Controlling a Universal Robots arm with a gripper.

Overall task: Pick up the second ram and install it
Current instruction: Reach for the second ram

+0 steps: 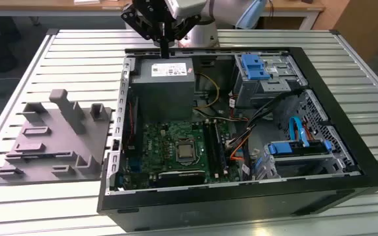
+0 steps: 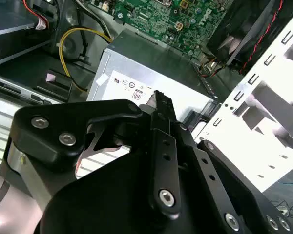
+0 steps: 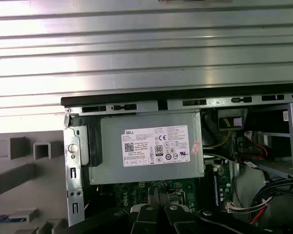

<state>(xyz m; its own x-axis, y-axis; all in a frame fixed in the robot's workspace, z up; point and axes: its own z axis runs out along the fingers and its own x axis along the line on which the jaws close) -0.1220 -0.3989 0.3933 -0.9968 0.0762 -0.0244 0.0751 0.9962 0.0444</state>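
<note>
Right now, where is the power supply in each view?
Exterior view: power supply at the case's far end, beside the motherboard.
Second wrist view: power supply between motherboard and gripper.
First wrist view: power supply between case wall and motherboard.
Shared landmark: its white label.

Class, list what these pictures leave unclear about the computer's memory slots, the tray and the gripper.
Long dark memory slots on the green motherboard: exterior view, too small to tell which are filled.
Grey plastic tray: first wrist view, cut off by the picture's edge.
Black gripper: exterior view, too small to tell what, if anything, it carries.
</note>
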